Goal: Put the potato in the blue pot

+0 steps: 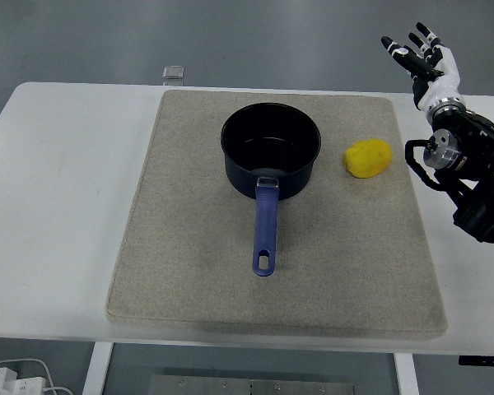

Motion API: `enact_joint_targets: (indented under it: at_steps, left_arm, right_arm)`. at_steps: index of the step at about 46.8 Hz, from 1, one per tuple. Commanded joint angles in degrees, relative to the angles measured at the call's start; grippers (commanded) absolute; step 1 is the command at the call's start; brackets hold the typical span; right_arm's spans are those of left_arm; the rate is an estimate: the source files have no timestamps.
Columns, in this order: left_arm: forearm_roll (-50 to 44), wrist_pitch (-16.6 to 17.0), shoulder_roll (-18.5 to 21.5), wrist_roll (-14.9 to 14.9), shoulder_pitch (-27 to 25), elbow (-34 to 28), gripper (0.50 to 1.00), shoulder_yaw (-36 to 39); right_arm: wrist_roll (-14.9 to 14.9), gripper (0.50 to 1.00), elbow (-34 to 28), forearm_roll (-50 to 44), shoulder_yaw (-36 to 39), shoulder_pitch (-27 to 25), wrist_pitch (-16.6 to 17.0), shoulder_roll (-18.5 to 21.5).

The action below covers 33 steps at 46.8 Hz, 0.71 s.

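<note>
A yellow potato [369, 158] lies on the beige mat [181, 271], just right of the blue pot [271, 150]. The pot is dark inside and empty, and its blue handle [265, 233] points toward the near edge. My right hand [420, 58] is raised at the upper right, beyond and to the right of the potato, with its fingers spread and holding nothing. Its black forearm [469, 177] comes in from the right edge. The left arm is out of view.
The mat lies on a white table [58, 197]. A small clear block [174, 73] sits at the table's far edge, beyond the mat's back left corner. White cables [12, 378] lie on the floor at the bottom left.
</note>
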Motion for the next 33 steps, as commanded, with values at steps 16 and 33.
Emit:
enact_joint_targets:
  at_steps: [16, 33]
  left_arm:
    - [-0.7, 0.0, 0.0, -2.46, 1.05, 0.11, 0.992, -1.93]
    - [-0.7, 0.0, 0.0, -2.46, 1.05, 0.11, 0.992, -1.84]
  right_arm:
    - [-0.09, 0.924, 0.26, -1.4, -1.75, 0.1, 0.28, 0.0]
    - [-0.09, 0.924, 0.61, -10.46, -7.19, -0.16, 9.5, -3.34]
